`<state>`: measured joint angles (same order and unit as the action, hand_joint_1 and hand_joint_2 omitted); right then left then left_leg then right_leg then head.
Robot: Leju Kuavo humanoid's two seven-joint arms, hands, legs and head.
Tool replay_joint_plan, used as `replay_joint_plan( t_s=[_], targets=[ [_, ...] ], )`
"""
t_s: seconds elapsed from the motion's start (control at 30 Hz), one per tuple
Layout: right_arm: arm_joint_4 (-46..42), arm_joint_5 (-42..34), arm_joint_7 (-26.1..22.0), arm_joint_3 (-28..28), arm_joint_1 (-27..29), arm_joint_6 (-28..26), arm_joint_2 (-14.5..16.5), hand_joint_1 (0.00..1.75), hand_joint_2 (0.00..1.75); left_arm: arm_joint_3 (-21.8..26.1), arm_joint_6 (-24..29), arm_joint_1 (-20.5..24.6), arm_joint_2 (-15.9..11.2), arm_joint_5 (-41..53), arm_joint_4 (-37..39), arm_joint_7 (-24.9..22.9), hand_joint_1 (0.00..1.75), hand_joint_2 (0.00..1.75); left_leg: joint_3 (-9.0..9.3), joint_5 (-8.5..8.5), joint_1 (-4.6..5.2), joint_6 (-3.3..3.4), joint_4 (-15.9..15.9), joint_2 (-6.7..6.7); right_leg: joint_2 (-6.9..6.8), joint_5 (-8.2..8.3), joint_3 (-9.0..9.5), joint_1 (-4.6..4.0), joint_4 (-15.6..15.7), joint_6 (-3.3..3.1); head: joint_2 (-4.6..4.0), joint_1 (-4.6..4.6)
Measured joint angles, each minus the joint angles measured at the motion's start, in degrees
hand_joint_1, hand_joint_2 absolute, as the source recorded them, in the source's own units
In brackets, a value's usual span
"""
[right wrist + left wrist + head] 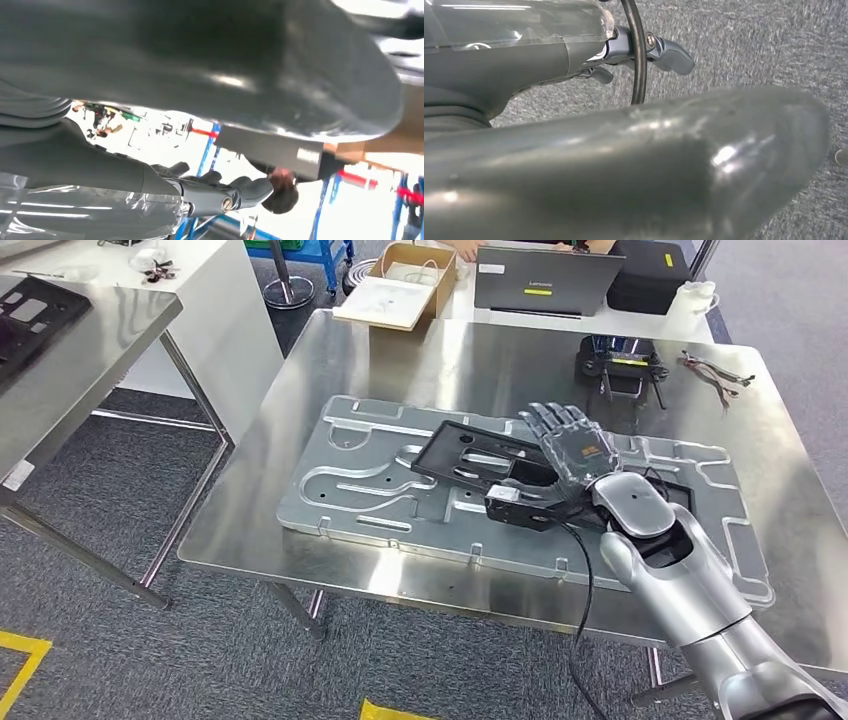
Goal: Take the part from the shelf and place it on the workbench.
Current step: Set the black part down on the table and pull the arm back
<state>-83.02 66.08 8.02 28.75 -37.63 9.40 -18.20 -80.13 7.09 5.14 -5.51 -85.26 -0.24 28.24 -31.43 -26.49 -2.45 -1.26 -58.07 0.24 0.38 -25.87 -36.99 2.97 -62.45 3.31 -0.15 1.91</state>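
The part, a flat black frame (pixel 465 455), lies on the silver fixture plate (pixel 350 490) on the workbench (pixel 420 360). My right hand (pixel 575 455) hovers over the frame's right portion with its fingers stretched out flat and covers that stretch of it. In the right wrist view the thumb of my right hand (pixel 200 75) and its straight fingers (pixel 225 195) stand apart with nothing between them. My left hand (pixel 624 165) hangs over grey carpet, its fingers (pixel 669 52) loosely extended and holding nothing.
A steel shelf table (pixel 90 350) at the left carries another black frame (pixel 30 315). Behind the bench are a cardboard box (pixel 410 280) and a laptop (pixel 545 280). A black controller (pixel 620 360) and loose cables (pixel 715 370) lie on the bench's far right.
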Motion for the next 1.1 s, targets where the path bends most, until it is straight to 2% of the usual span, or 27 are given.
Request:
replay_joint_plan(
  t_s=[0.07,0.1,0.17,0.2,0.23,0.3,0.33,0.37,0.4,0.43,0.5,0.53,0.57,0.63,0.67,0.7,0.73,0.8,0.83,0.87,0.9,0.93,0.97,1.0,1.03,1.07,1.1],
  targets=[
    [-2.2,-0.19,-0.22,-0.18,0.06,-0.06,0.01,0.0,0.0,0.0,0.01,-0.03,-0.14,0.0,0.0,0.15,0.0,0.0,-1.23,-0.7,0.21,-0.92,-1.72,-0.21,0.39,-0.33,-0.33,-0.11,0.04,-0.98,0.0,0.04],
    [-3.13,-0.22,-0.41,-0.21,0.11,-0.1,0.02,0.0,0.0,0.0,0.01,-0.08,-0.08,0.0,-0.02,0.2,0.0,0.0,-1.54,-0.76,0.2,-1.13,-2.07,-0.26,0.46,-0.18,-0.67,-0.13,-0.16,-1.68,0.0,0.07],
    [-4.58,-0.22,-0.7,-0.12,0.11,-0.1,0.11,0.0,0.0,0.0,0.02,-0.18,-0.08,0.0,-0.02,0.23,0.0,0.0,-1.98,-1.31,0.07,-1.32,-2.55,-0.26,0.31,0.21,-1.22,-0.17,-0.37,-2.65,0.0,0.07],
    [-5.21,-0.22,-0.76,-0.02,0.06,-0.06,0.18,0.0,0.0,0.0,0.01,-0.18,-0.07,0.0,-0.02,0.23,0.0,0.0,-2.43,-2.51,0.01,-1.34,-3.73,-0.23,0.24,0.51,-1.55,-0.21,-0.33,-3.08,0.0,0.07],
    [-5.78,-0.21,-0.75,0.05,0.02,0.03,0.24,0.0,0.0,0.0,-0.01,-0.15,-0.06,0.0,-0.02,0.23,0.0,0.0,-3.31,-4.63,0.03,-1.3,-6.19,-0.19,0.17,0.9,-1.93,-0.31,-0.26,-3.45,0.0,0.07],
    [-6.72,-0.21,-0.69,0.15,0.06,0.16,0.27,0.0,0.0,0.0,-0.02,-0.13,-0.06,0.0,-0.02,0.24,0.0,0.0,-5.73,-9.68,0.2,-1.04,-13.54,-0.18,0.11,1.73,-2.88,-0.66,-0.19,-3.9,0.0,0.07],
    [-7.05,-0.22,-0.69,0.19,0.15,0.16,0.26,0.0,0.0,0.0,-0.02,-0.12,-0.05,0.0,-0.02,0.25,0.0,0.0,-6.53,-11.47,0.33,-0.82,-16.78,-0.18,0.09,2.2,-3.44,-0.9,-0.18,-4.02,0.0,0.07],
    [-7.34,-0.25,-0.73,0.22,0.3,0.08,0.22,0.0,0.0,0.0,-0.01,-0.12,-0.02,0.0,-0.02,0.25,0.0,0.0,-6.37,-12.12,0.48,-0.48,-18.09,-0.18,0.08,2.68,-4.02,-1.15,-0.18,-4.09,0.0,0.07],
    [-7.63,-0.27,-0.77,0.24,0.45,-0.02,0.14,0.0,0.0,0.0,-0.01,-0.12,0.01,0.0,-0.02,0.26,0.0,0.0,-5.12,-11.82,0.68,0.01,-17.2,-0.18,0.09,3.19,-4.58,-1.4,-0.18,-4.13,0.0,0.07],
    [-7.95,-0.28,-0.81,0.22,0.57,-0.09,0.04,0.0,0.0,0.0,0.0,-0.08,0.05,0.0,-0.02,0.26,0.0,0.0,-2.77,-10.77,0.95,0.64,-14.12,-0.19,0.1,3.73,-5.14,-1.61,-0.17,-4.13,0.0,0.07],
    [-8.72,-0.3,-0.8,0.09,0.66,-0.1,-0.12,0.0,0.0,0.0,0.01,0.14,0.03,0.0,-0.03,0.26,0.0,0.0,2.59,-8.62,1.73,2.0,-5.89,-0.17,0.09,4.95,-5.89,-1.92,0.04,-3.91,0.0,0.07],
    [-9.04,-0.3,-0.75,-0.01,0.64,-0.07,-0.2,0.0,0.0,0.0,0.02,0.28,0.03,0.0,-0.03,0.26,0.0,0.0,4.12,-7.75,2.09,2.39,-3.07,-0.16,0.06,5.56,-6.0,-1.94,0.33,-3.64,0.0,0.06],
    [-9.27,-0.32,-0.7,-0.09,0.64,0.01,-0.27,0.0,0.0,0.0,0.03,0.39,0.03,0.0,-0.04,0.25,0.0,0.0,4.63,-7.13,2.38,2.52,-1.69,-0.17,0.01,6.21,-5.95,-1.9,0.74,-3.28,0.0,0.05],
    [-9.46,-0.4,-0.66,-0.19,0.82,0.12,-0.54,0.0,0.0,0.0,0.05,0.37,0.04,0.0,-0.04,0.2,0.0,0.0,3.89,-5.49,2.62,2.47,-1.2,-0.21,-0.03,7.76,-5.72,-1.78,2.03,-2.4,0.0,0.04],
    [-9.5,-0.48,-0.72,-0.24,1.03,0.13,-0.77,0.0,0.0,0.0,0.06,0.32,0.06,0.0,-0.05,0.14,0.0,0.0,3.49,-4.47,2.55,2.55,-0.83,-0.14,-0.03,7.95,-5.84,-1.72,2.45,-2.06,0.0,0.03],
    [-9.53,-0.56,-0.78,-0.32,1.27,0.1,-1.11,0.0,0.0,-0.01,0.05,0.28,0.1,0.0,-0.05,0.09,0.0,0.0,2.98,-3.38,2.45,2.86,-0.4,-0.06,-0.04,6.97,-6.12,-1.71,2.26,-1.79,0.0,0.03],
    [-9.53,-0.66,-0.84,-0.43,1.48,0.02,-1.51,0.0,0.0,-0.01,0.04,0.24,0.16,0.0,-0.05,0.06,0.0,0.0,2.3,-2.24,2.33,3.16,0.03,0.03,-0.04,4.76,-6.64,-1.72,0.99,-1.59,0.0,0.02],
    [-9.52,-0.89,-0.98,-0.63,1.85,-0.14,-2.22,0.0,0.0,-0.02,0.02,0.16,0.3,0.0,-0.04,0.02,0.0,0.0,0.5,-0.45,2.34,3.7,0.21,0.17,-0.07,-1.84,-8.02,-1.7,-5.3,-1.28,0.0,0.03],
    [-9.52,-0.99,-1.04,-0.69,2.1,-0.22,-2.49,0.0,0.0,-0.02,0.02,0.13,0.39,0.0,-0.04,0.01,0.0,0.0,-0.56,0.31,2.42,3.76,0.13,0.22,-0.07,-4.05,-8.5,-1.71,-9.1,-1.11,0.0,0.03],
    [-9.51,-1.08,-1.11,-0.72,2.4,-0.27,-2.72,0.0,0.0,-0.03,0.02,0.11,0.46,0.0,-0.05,-0.02,0.0,0.0,-1.61,1.0,2.49,3.78,-0.01,0.26,-0.07,-4.86,-8.49,-1.72,-12.08,-0.97,0.0,0.03],
    [-9.51,-1.14,-1.14,-0.73,2.67,-0.28,-2.89,0.0,0.0,-0.03,0.01,0.1,0.52,0.0,-0.05,-0.04,0.0,0.0,-2.62,1.6,2.55,3.74,-0.18,0.29,-0.07,-4.32,-7.72,-1.73,-13.44,-0.89,0.0,0.03],
    [-9.5,-1.17,-1.16,-0.74,2.85,-0.27,-3.01,0.0,0.0,-0.04,0.01,0.1,0.58,0.0,-0.05,-0.07,0.0,0.0,-3.57,2.13,2.58,3.66,-0.41,0.31,-0.08,-3.05,-6.03,-1.72,-12.89,-0.89,0.0,0.03],
    [-9.51,-1.2,-1.16,-0.75,2.88,-0.22,-3.08,0.0,0.0,-0.04,0.0,0.11,0.63,0.0,-0.05,-0.09,0.0,0.0,-4.41,2.59,2.6,3.53,-0.71,0.32,-0.08,-1.93,-3.34,-1.73,-10.43,-0.98,0.0,0.03],
    [-9.6,-1.21,-1.08,-0.77,2.76,-0.08,-3.1,0.0,0.0,-0.05,-0.01,0.13,0.67,0.0,-0.04,-0.1,0.0,0.0,-5.15,2.94,2.69,3.36,-1.07,0.31,-0.09,-1.86,-0.03,-1.83,-6.67,-1.14,0.0,0.03],
    [-9.81,-1.21,-0.93,-0.8,2.57,0.14,-3.1,0.0,0.0,-0.06,-0.02,0.16,0.71,0.0,-0.04,-0.1,0.0,0.0,-5.7,3.26,2.78,3.12,-1.44,0.32,-0.12,-2.54,2.98,-1.95,-2.73,-1.43,0.0,0.04],
    [-10.05,-1.21,-0.75,-0.83,2.37,0.42,-3.08,0.0,0.0,-0.07,-0.03,0.19,0.74,0.0,-0.04,-0.11,0.0,0.0,-6.05,3.62,2.85,2.83,-1.71,0.32,-0.14,-3.44,5.15,-2.1,0.36,-1.76,0.0,0.04],
    [-10.28,-1.21,-0.58,-0.84,2.24,0.68,-3.07,0.0,0.0,-0.08,-0.04,0.2,0.75,0.0,-0.04,-0.11,0.0,0.0,-6.27,4.02,2.89,2.51,-1.8,0.31,-0.17,-4.18,6.22,-2.26,2.17,-2.12,0.0,0.05]
  ],
)
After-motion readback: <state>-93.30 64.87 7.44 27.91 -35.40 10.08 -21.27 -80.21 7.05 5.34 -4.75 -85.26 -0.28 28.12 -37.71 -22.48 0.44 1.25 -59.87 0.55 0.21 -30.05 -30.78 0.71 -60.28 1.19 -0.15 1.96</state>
